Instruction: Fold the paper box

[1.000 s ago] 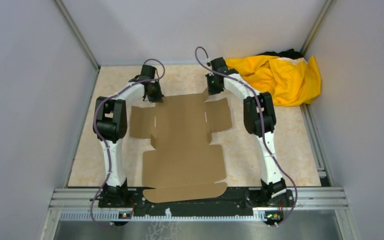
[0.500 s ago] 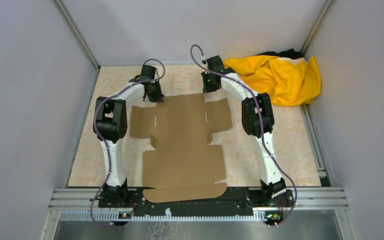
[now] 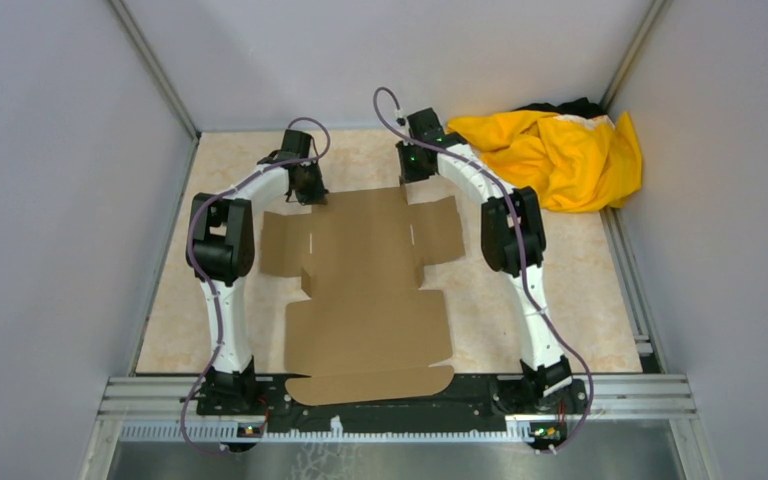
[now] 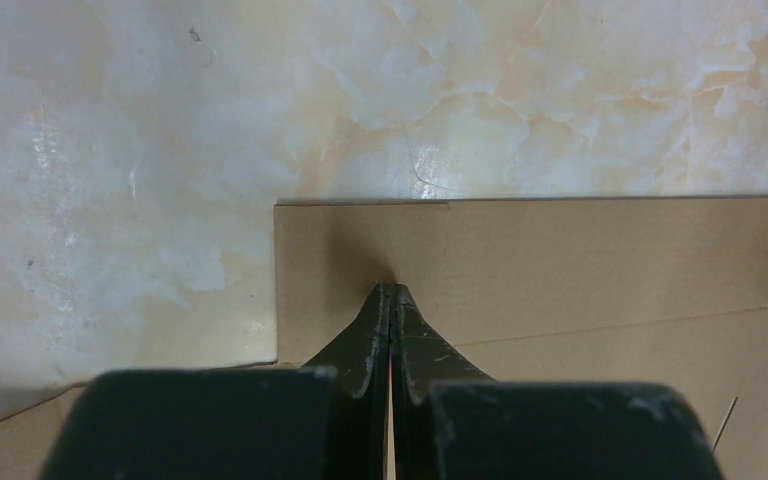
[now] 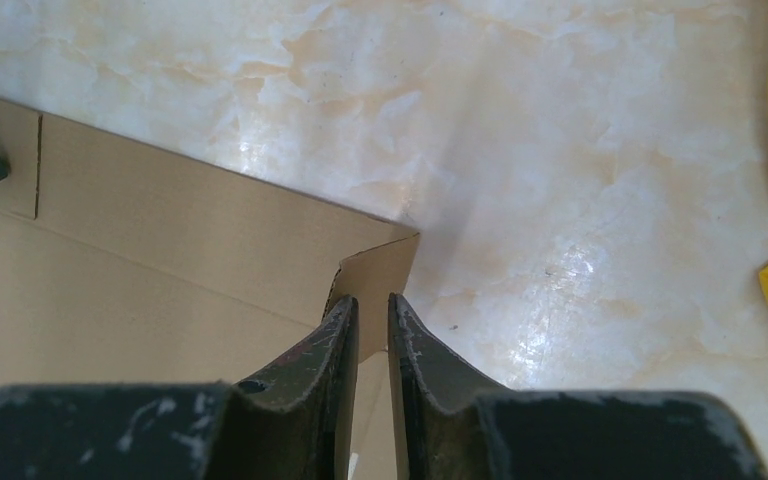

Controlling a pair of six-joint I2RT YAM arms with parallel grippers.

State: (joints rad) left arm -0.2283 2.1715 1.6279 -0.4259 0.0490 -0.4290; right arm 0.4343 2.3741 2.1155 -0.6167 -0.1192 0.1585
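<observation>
Paper box (image 3: pixel 365 290), unfolded: upper flap may slip free.
Left fingers (image 4: pixel 372 330) pressed together, empty; right fingers (image 5: pixel 335 340) barely apart astride corner, loose.

The box (image 3: pixel 365 290) is seen in plain, unprinted brown, and the surface (image 3: pixel 580 300) beneath it is patterned in cream marbled with beige veins. The crumpled cloth (image 3: pixel 560 150) is coloured bright yellow, and the fingers (image 5: pixel 325 370) are black, flecked with pale scuffs.
</observation>
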